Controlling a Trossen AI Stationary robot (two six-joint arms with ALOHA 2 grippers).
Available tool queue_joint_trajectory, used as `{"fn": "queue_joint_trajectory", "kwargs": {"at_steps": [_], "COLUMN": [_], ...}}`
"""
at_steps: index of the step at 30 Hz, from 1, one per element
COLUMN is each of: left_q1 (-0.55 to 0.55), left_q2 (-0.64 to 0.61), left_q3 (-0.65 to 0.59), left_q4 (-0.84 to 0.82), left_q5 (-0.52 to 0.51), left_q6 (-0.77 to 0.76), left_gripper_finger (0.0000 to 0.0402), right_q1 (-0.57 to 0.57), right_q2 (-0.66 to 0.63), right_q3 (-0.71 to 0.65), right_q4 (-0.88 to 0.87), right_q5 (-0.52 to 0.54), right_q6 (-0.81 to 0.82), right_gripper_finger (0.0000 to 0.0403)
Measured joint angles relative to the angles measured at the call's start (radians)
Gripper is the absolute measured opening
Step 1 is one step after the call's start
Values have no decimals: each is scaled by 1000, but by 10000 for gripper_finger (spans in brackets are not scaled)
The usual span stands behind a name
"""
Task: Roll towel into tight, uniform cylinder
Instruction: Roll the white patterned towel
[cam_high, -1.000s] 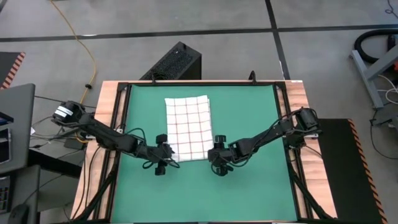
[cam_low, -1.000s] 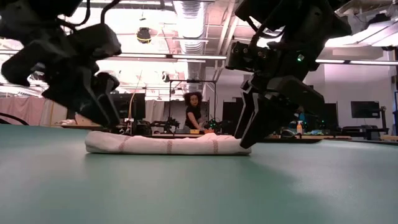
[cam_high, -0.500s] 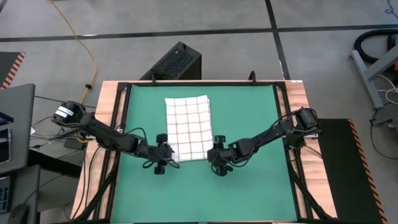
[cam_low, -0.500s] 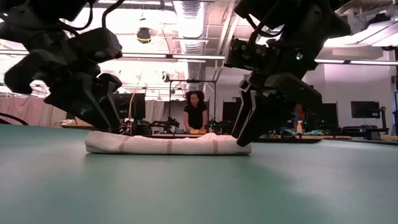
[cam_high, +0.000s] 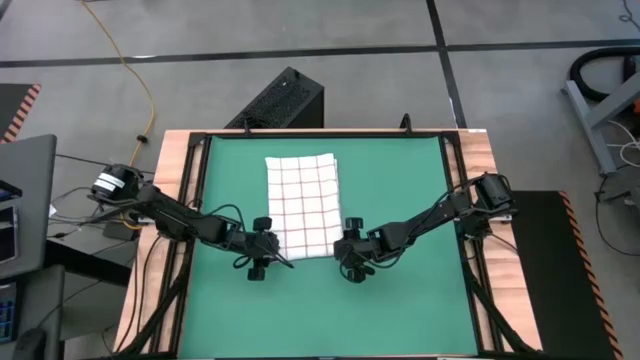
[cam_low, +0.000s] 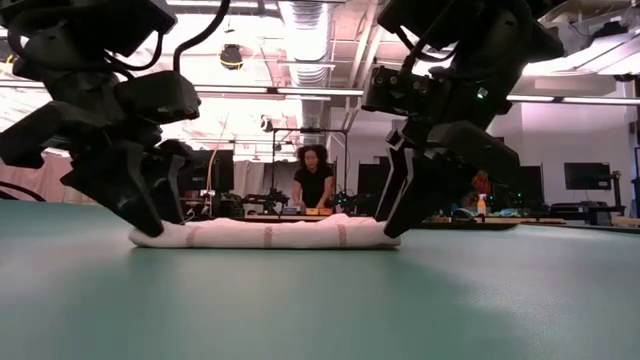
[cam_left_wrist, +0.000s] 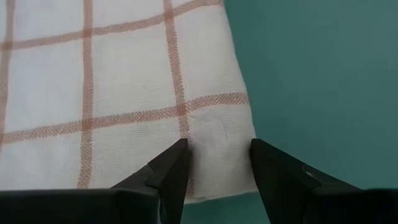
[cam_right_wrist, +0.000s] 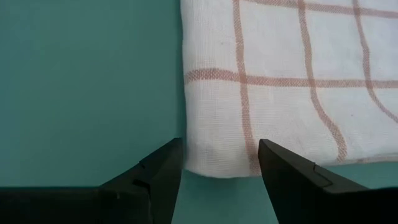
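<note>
Looking down on the table, we see a green mat (cam_high: 400, 200) with the towel (cam_high: 301, 205), white with thin red-brown grid lines, lying flat on it, left of centre. Both grippers sit low at the towel's near edge, one at each near corner.

The left gripper (cam_left_wrist: 217, 163) has its two dark fingers (cam_left_wrist: 166, 171) parted, straddling the towel's corner. Cloth lies in the gap between them, and the fingers are not closed on it. The right gripper (cam_right_wrist: 219, 163) is likewise spread, its fingers (cam_right_wrist: 287, 169) either side of the opposite near corner, with cloth showing in the gap and bare mat just beside it.

From table height, the towel (cam_low: 265, 232) reads as a low, slightly puffy white band on the mat, with the two arms coming down at its ends. We cannot tell from here whether any fingertip actually presses on the cloth, because the dark gripper bodies cover the towel's ends. The towel's far edge is hidden in this view.

Beyond the table, a person (cam_low: 313, 180) stands at a distant bench in the room. On the floor behind the table lies a black perforated box (cam_high: 278, 100), and a yellow cable (cam_high: 130, 65) runs across the floor.
</note>
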Motion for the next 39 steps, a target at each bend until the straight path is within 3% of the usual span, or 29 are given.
{"fn": "queue_joint_trajectory", "kwargs": {"at_steps": [14, 22, 27, 31, 39], "left_q1": [2, 2, 3, 3, 3], "left_q2": [0, -1, -4, -12, -63], "left_q3": [0, 0, 9, 66, 238], "left_q4": [-13, -23, -45, -122, -423], "left_q5": [0, 4, 12, 15, -20], "left_q6": [-12, -54, -64, -56, 6], "left_gripper_finger": [115, 88, 46, 9, 8], "right_q1": [-1, 4, 5, 0, 4], "right_q2": [15, 66, 62, 56, 43], "right_q3": [0, 17, 66, 107, 263], "right_q4": [9, 27, -50, -93, -260], "right_q5": [-23, -33, -20, -1, 163], "right_q6": [-2, 25, 27, 27, -32], "right_gripper_finger": [166, 77, 15, 18, 7]}}
